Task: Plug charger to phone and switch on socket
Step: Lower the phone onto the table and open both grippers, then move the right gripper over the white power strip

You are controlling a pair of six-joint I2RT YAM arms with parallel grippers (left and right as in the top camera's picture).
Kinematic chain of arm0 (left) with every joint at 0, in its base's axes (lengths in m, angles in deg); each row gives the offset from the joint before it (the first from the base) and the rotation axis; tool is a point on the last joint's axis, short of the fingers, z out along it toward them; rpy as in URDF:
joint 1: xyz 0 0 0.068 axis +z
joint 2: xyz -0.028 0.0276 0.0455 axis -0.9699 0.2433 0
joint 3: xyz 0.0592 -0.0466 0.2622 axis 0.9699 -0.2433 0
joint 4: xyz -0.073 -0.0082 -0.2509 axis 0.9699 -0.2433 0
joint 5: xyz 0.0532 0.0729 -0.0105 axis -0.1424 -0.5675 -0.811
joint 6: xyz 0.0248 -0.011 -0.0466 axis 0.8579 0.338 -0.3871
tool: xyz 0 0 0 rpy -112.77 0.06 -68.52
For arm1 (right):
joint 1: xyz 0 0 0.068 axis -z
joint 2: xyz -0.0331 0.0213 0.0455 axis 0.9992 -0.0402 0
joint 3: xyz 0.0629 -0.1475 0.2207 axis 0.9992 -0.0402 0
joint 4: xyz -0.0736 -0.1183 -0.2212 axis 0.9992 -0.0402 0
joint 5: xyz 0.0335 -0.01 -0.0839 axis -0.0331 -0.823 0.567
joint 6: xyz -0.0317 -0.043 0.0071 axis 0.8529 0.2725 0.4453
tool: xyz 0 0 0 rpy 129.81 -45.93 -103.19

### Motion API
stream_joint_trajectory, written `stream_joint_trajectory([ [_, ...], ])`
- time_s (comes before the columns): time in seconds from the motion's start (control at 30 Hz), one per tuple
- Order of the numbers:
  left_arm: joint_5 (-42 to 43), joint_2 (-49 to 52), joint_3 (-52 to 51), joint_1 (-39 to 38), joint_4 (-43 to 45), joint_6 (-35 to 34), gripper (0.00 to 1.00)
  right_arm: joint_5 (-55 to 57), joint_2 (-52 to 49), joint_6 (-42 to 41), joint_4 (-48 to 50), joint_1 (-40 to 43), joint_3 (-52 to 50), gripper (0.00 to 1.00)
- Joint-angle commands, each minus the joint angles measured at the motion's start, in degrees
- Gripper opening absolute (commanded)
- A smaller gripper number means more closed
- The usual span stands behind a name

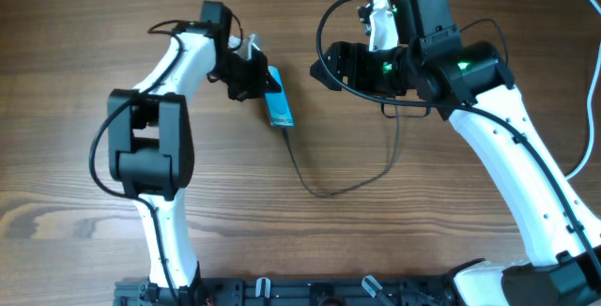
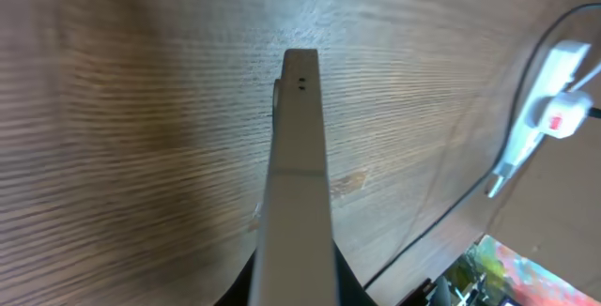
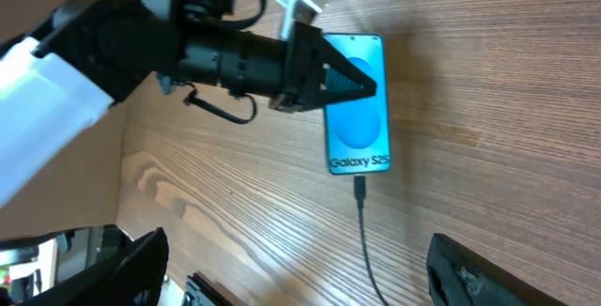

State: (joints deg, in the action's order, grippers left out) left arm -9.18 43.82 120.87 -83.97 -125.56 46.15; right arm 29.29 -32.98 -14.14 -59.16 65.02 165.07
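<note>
Two end effectors are mine, and both hang over the brown wood-grain table (image 1: 75,24). My left end effector (image 3: 357,83) is clamped on the small flat rectangular phone (image 3: 357,123) with its light blue screen and teal oval. One black finger lies across the screen at the end away from the "Galaxy S25" lettering. My left wrist camera sees the phone edge-on, running straight out from between the fingers. Whether the phone rests on the table or is lifted off it, I cannot tell.

My right end effector (image 3: 299,240) hovers near the phone without touching it. Its two dark fingers are spread wide apart with nothing between them.

The long thin black charger cable (image 1: 319,191) starts at the lettered end of the phone, where its small connector tip (image 3: 360,187) meets the phone's edge. I cannot tell whether it is pushed fully home. From the phone the cable trails away across the table in a loose loop and bends back up toward my right arm.

The white elongated power strip (image 2: 554,71) lies well apart from the phone, off to the right of it in my left wrist view. A small red switch (image 2: 563,120) shows on it.
</note>
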Motion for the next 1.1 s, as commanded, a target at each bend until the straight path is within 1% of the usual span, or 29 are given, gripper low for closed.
stream_joint_trajectory([
  [0.0,-0.76,3.21,-0.11,-1.7,-0.07,-2.78,0.04,1.05,0.72,0.81,-0.48,0.13,0.22,0.89],
  [0.1,-0.94,3.89,-0.11,-1.75,0.22,-4.44,0.04,1.07,0.72,1.11,-0.96,0.13,0.22,0.89],
  [0.13,-0.94,3.89,-0.11,-1.75,0.28,-4.44,0.06,1.07,0.72,1.22,-0.96,0.13,0.22,0.88],
  [0.2,-0.92,3.89,-0.11,-1.77,0.11,-4.63,0.14,1.05,0.72,1.2,-1.11,0.13,0.22,0.89],
  [0.23,-0.92,3.89,-0.11,-1.86,-0.15,-4.61,0.23,1.05,0.72,1.25,-1.33,0.13,0.22,0.89],
  [0.37,-0.94,3.89,-0.11,-1.86,-0.33,-4.61,0.39,1.07,0.7,1.99,-1.79,0.13,0.22,0.9],
  [0.4,-0.96,3.89,-0.11,-1.86,-0.33,-4.61,0.42,1.03,0.7,2.4,-1.84,0.13,0.22,0.9],
  [0.5,-1.2,3.89,-0.11,-1.77,-0.33,-4.61,0.45,1.05,0.7,2.82,-2.47,0.13,0.22,0.93],
  [0.6,-4.44,3.89,-0.11,-1.75,-0.74,-4.59,0.47,1.07,0.7,4.28,-2.78,0.13,0.22,0.93],
  [0.73,-5.86,2.38,0.09,-0.33,-1.42,-4.55,0.47,1.25,0.7,6.51,-2.82,0.15,0.24,0.93],
  [0.9,-5.88,-8.07,1.81,3.26,-5.11,-2.84,0.48,1.22,2.64,8.74,-3.08,3.93,0.94,0.93],
  [0.93,-5.88,-13.18,1.81,3.82,-5.95,-2.86,0.49,1.2,3.58,8.92,-3.26,5.97,0.96,0.93],
  [1.03,-5.88,-24.17,1.81,3.96,-6.38,-2.86,0.57,1.2,5.22,10.78,-5.97,12.85,0.98,0.97],
  [1.07,-5.9,-27.56,1.81,3.96,-6.38,-2.86,0.63,1.29,5.25,11.8,-7.48,15.91,0.98,0.97],
])
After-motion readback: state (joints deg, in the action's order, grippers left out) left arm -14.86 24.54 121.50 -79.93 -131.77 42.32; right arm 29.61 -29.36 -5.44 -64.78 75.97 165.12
